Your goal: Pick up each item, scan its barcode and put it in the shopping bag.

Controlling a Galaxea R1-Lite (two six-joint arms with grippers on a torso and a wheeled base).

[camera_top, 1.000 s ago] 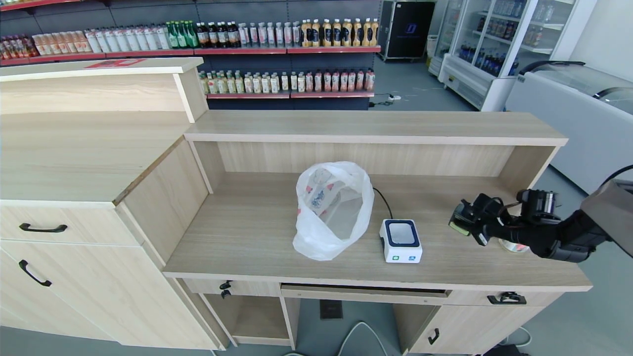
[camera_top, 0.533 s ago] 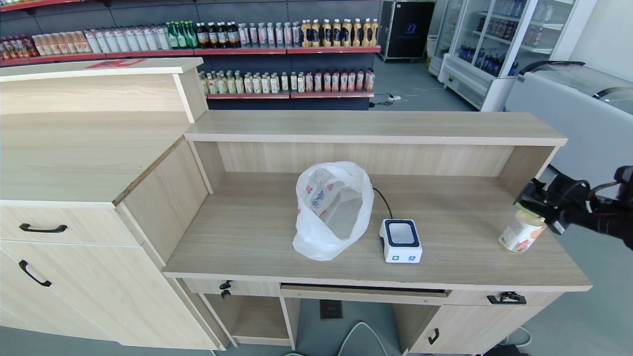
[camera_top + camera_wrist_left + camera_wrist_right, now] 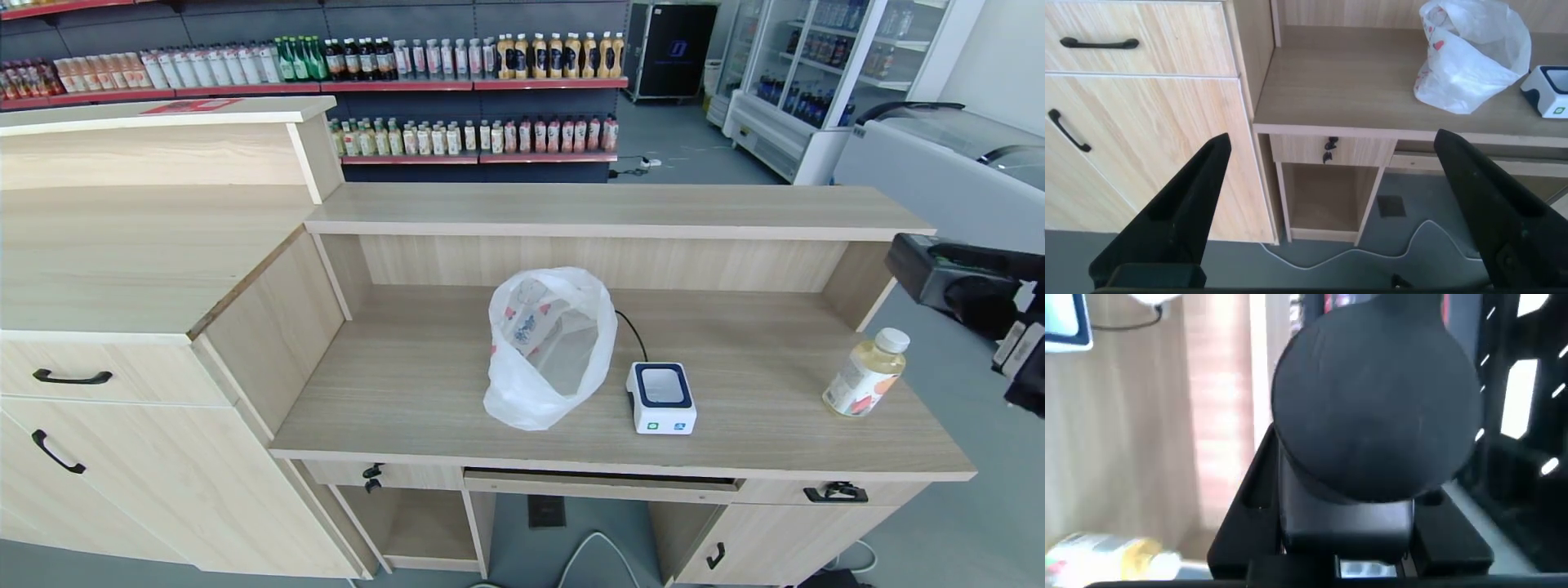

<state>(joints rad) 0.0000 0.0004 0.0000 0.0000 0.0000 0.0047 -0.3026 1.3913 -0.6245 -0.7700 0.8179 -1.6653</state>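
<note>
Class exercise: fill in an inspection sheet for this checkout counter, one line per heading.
Surface: wooden counter, level.
Job's things: shopping bag, mouth open, print on the bag itself; scanner beside it; bottle upright near the counter's right end.
Clutter: nothing seen.
End effectors: left end effector open, low before the drawers; right end effector raised beyond the counter's right end, apart from the bottle.
Cables: black cable from the scanner, passing behind the bag; pale cable under the counter.
Surroundings: drink shelves, fridges.

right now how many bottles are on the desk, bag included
1. A yellow bottle stands at the right end of the desk; no other bottle shows through the shopping bag, which may hide more.
</note>
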